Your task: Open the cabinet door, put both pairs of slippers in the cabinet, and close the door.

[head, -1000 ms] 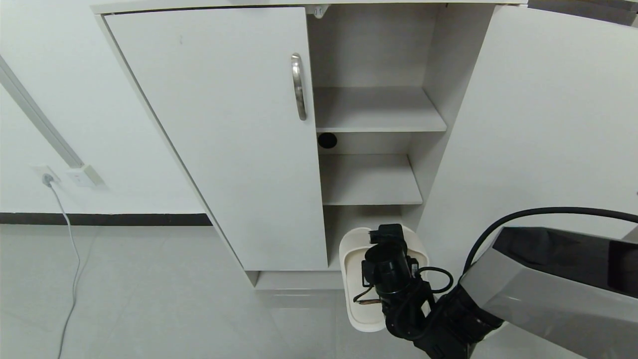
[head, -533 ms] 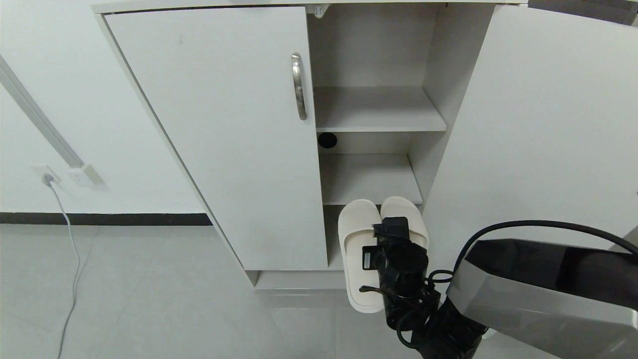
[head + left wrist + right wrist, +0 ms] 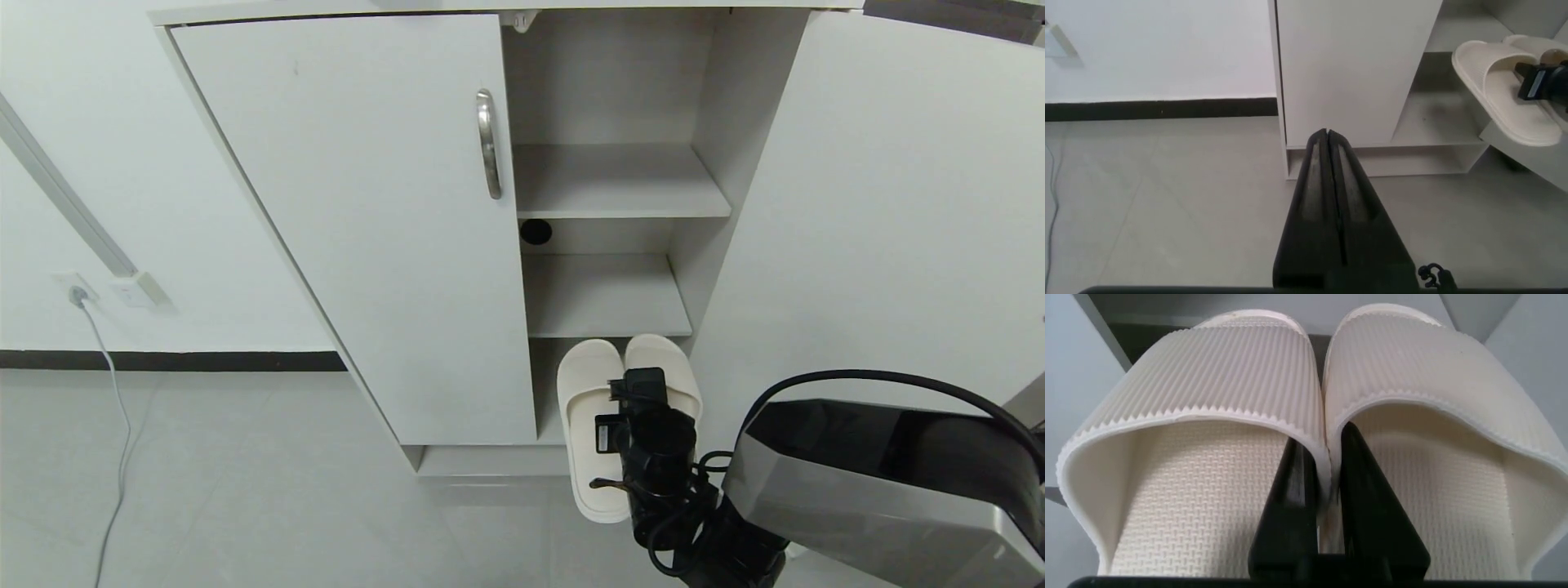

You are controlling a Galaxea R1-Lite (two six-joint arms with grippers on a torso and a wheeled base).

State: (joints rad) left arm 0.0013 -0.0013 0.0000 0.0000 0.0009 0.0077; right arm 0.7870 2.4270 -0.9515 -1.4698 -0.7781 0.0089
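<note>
Since our right hand [image 3: 642,382] is clamped on both slippers' [image 3: 588,392] inner straps, toes just at the cabinet's [image 3: 739,106] middle bay, we should hold 'em level & slide straight in under the shelf [image 3: 608,296].

wall socket [image 3: 76,288] with grey cable [image 3: 128,425] plugged in | black skirting [image 3: 163,359] | grey tiled floor [image 3: 245,506]

You have no text, number or sign you can read here: the one candidate is a small white label-like patch [image 3: 605,433] on the black body behind the right gripper [image 3: 639,382], and any print on it is too small to make out.
</note>
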